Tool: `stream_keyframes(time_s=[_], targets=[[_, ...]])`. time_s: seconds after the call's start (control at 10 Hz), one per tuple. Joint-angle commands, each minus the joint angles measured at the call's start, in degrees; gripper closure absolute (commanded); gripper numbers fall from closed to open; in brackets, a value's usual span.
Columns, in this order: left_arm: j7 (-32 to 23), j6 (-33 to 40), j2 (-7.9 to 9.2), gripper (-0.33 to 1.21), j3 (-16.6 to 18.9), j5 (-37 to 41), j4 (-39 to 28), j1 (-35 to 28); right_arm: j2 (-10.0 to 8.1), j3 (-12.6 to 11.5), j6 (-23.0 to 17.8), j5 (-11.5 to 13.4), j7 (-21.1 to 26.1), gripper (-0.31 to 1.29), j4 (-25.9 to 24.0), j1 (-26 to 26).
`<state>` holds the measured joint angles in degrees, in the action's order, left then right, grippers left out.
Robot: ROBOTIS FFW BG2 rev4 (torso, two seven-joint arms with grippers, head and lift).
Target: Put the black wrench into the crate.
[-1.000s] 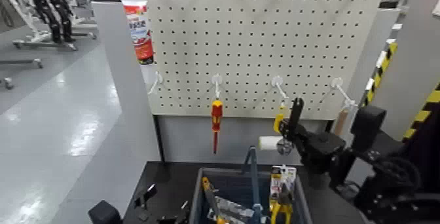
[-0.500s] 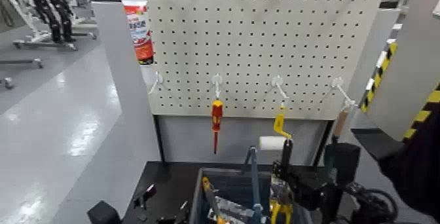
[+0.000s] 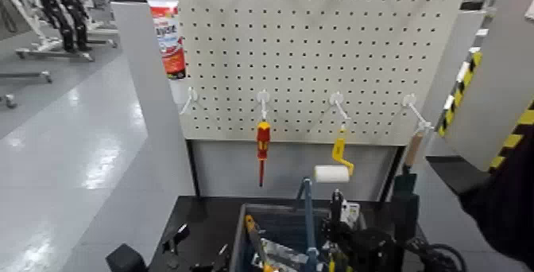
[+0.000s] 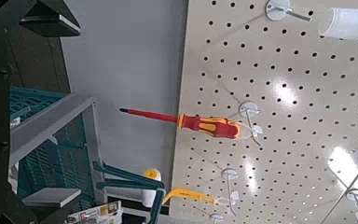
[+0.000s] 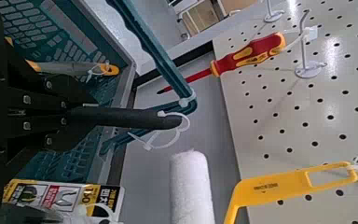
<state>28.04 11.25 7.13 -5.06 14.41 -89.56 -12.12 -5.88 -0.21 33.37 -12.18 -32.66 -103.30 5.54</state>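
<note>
My right gripper (image 3: 343, 234) is shut on the black wrench (image 3: 335, 204) and holds it upright over the right part of the grey-blue crate (image 3: 239, 226), beside the crate's upright central handle (image 3: 308, 211). In the right wrist view the wrench's slim black handle (image 5: 121, 118) sticks out of the gripper (image 5: 23, 117) above the crate's mesh (image 5: 51, 28). Its silvery jaw end is hidden in the gripper. My left gripper (image 3: 176, 236) is parked low, left of the crate.
A pegboard (image 3: 318, 44) behind the crate holds a red-and-yellow screwdriver (image 3: 262, 141) and a yellow-framed paint roller (image 3: 332, 172). Several tools, among them yellow-handled pliers (image 3: 340, 258), lie in the crate. A grey pillar (image 3: 151, 92) stands at the left.
My right arm has come down from in front of the pegboard to just over the crate, carrying the wrench with it. The left arm has not moved.
</note>
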Motion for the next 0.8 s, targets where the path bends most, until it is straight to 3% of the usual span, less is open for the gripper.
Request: stream_keyframes(time_s=[0.1,0.2,0.8], targets=[[0.0,0.0,-0.02,0.1,0.05,-0.09,0.09,0.08,0.43,-1.02,0.73,-0.13,-0.3,0.22,0.12,0.27],[0.0,0.0,-0.02,0.1,0.05,-0.09,0.09,0.08,0.34,-1.11,0.64,-0.13,-0.38,0.03,0.03,0.18],[0.0,0.0,-0.02,0.1,0.05,-0.09,0.09,0.08,0.43,-1.28,-0.85,-0.65,-0.74,0.05,-0.41,0.35]])
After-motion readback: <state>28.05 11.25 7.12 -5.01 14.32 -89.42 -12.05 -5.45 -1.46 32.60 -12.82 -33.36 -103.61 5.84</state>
